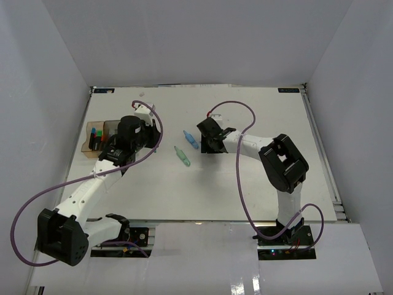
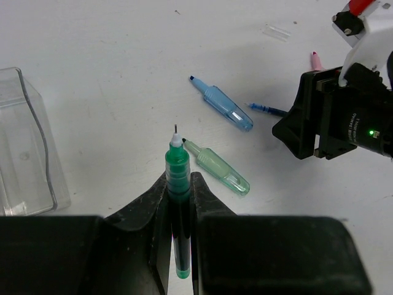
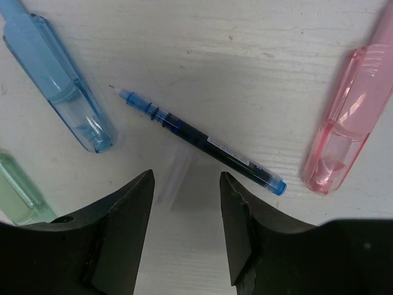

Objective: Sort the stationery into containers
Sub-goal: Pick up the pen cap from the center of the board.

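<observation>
White tabletop [image 2: 92, 61]: left hand [image 2: 179, 184] pinches a green pen [image 2: 177, 165], right hand [image 3: 187, 184] (half open, empty) sits just beside a blue pen [image 3: 202, 141].

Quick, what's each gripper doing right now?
Left gripper: closed on the green pen.
Right gripper: open, empty, with the blue pen lying just ahead of it.

Pen [image 3: 199, 140] between tapered pieces [image 3: 61, 86]; boxes [image 1: 112, 128] far left, seemingly part-filled.

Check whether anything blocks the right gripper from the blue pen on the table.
Nothing visible does. The blue pen lies just ahead of the right gripper; the blue piece and pink piece lie apart to either side.
</observation>
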{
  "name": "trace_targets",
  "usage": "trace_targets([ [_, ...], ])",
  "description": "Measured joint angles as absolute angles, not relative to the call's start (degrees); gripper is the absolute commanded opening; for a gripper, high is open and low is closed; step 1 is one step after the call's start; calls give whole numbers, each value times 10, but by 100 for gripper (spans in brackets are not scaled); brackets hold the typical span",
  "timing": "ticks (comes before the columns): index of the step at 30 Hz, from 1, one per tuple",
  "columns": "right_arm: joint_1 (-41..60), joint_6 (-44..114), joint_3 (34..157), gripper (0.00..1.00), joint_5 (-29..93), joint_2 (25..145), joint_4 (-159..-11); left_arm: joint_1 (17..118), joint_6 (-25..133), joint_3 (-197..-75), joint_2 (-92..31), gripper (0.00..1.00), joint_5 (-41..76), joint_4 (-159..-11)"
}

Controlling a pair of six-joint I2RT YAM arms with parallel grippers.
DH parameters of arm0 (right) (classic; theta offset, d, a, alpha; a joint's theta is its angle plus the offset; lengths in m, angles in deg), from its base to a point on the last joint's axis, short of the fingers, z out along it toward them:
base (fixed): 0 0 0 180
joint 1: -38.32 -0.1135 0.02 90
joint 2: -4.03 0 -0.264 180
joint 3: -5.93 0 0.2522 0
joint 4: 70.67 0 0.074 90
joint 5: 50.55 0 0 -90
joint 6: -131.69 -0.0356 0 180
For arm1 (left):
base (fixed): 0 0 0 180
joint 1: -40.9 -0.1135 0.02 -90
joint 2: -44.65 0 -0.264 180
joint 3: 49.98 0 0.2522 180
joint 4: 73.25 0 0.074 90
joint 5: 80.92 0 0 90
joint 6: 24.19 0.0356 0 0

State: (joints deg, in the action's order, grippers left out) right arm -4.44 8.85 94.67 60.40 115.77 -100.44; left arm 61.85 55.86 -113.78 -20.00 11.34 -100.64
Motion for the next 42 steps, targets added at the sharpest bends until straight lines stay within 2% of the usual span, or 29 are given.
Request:
trace_targets([
  [11,-44,71,958,41,610,1177,-1016,618,570,-1137,-190,20,134,-1004],
  [16,-44,69,958,32,612,1177,-1016,618,575,-1131,-189,20,141,-1003],
  [17,-44,69,958,27,612,1177,-1016,618,575,-1130,-189,20,142,-1003],
  [20,-44,69,957,25,611,1177,-1015,618,577,-1129,-189,20,147,-1003],
  [24,-45,72,940,17,611,1167,-996,618,580,-1129,-189,20,161,-1002],
  [29,-55,98,862,15,600,1100,-960,618,589,-1120,-180,20,213,-989],
  [33,-70,144,812,18,584,1002,-915,618,603,-1112,-174,20,290,-975],
  [38,-77,205,754,18,531,861,-796,618,614,-1103,-174,20,388,-955],
  [42,-77,243,750,18,474,805,-713,618,618,-1090,-174,20,466,-934],
])
